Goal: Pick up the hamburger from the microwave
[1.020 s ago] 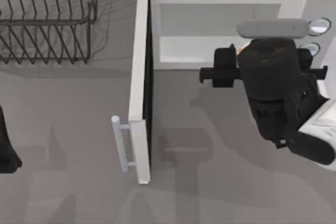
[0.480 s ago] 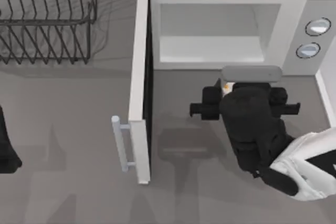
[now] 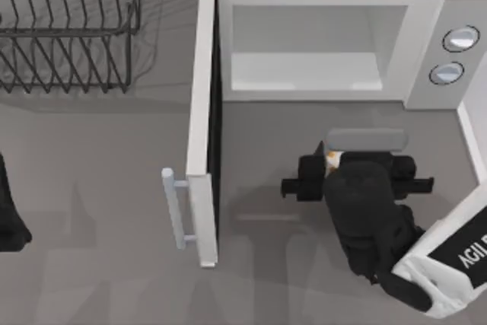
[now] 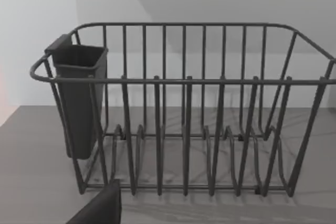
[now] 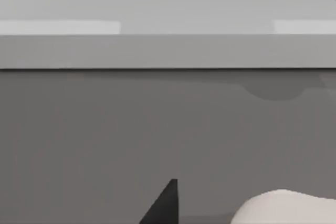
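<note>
The white microwave (image 3: 423, 36) stands at the back with its door (image 3: 203, 112) swung wide open and its pale cavity bare. My right gripper (image 3: 351, 154) hovers over the table just in front of the cavity, shut on the hamburger (image 3: 332, 160), of which a small orange and off-white bit peeks out beside the wrist. In the right wrist view the hamburger (image 5: 286, 206) is an off-white lump beside a dark fingertip (image 5: 165, 205), facing the microwave's lower front edge (image 5: 168, 51). My left arm (image 3: 7, 218) is parked at the table's left edge.
A black wire rack (image 3: 68, 28) with a dark cup holder (image 4: 79, 98) stands at the back left. The open door's bar handle (image 3: 176, 207) juts out toward the left. Two round knobs (image 3: 453, 55) sit on the microwave's right panel.
My right gripper has drawn back out of the microwave cavity toward the table's front, carrying the hamburger with it. The left arm has not moved.
</note>
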